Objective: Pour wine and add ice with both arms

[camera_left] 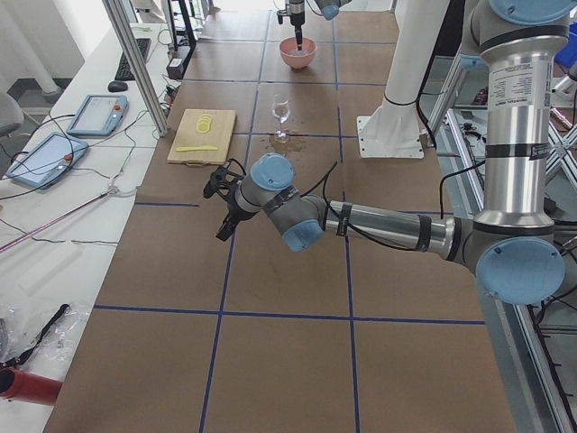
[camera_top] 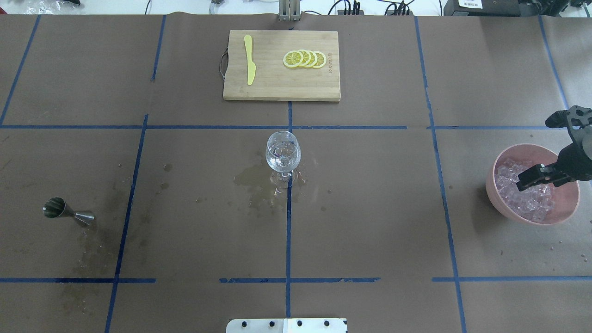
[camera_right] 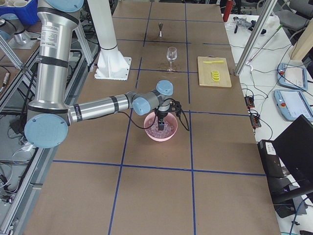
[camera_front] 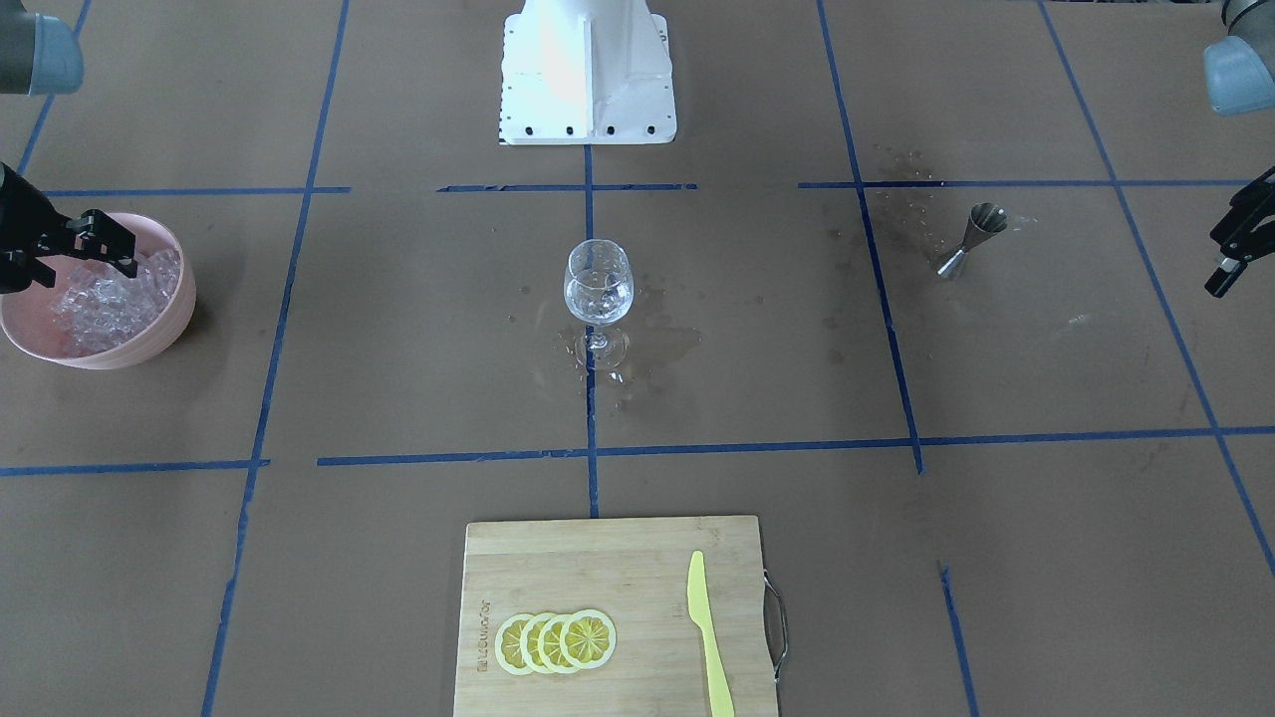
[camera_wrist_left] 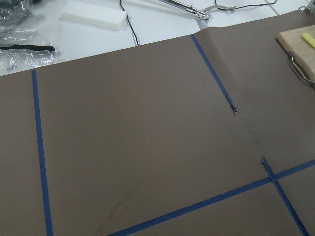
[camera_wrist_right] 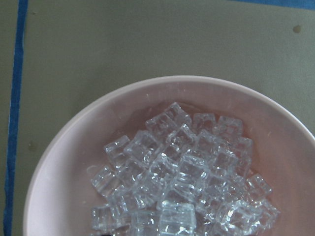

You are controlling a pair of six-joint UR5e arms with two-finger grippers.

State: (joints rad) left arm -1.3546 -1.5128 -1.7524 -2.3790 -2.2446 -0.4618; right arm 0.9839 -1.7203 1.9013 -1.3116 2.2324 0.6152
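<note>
A clear wine glass [camera_front: 599, 289] stands upright mid-table with a little clear liquid in its bowl and wet patches around its foot; it also shows in the overhead view [camera_top: 283, 151]. A pink bowl [camera_front: 169, 324] holds many clear ice cubes [camera_wrist_right: 182, 167]. My right gripper [camera_top: 541, 183] is open just above the bowl, one finger over the ice, and holds nothing. My left gripper [camera_front: 1215, 263] is open and empty, in the air far from the glass, beyond a steel jigger [camera_front: 971, 239] that stands upright.
A wooden cutting board [camera_front: 618, 558] with lemon slices [camera_front: 558, 640] and a yellow knife [camera_front: 709, 637] lies at the table's far side from the robot. The white pedestal [camera_front: 588, 70] stands at the robot's side. Blue tape lines cross the brown table.
</note>
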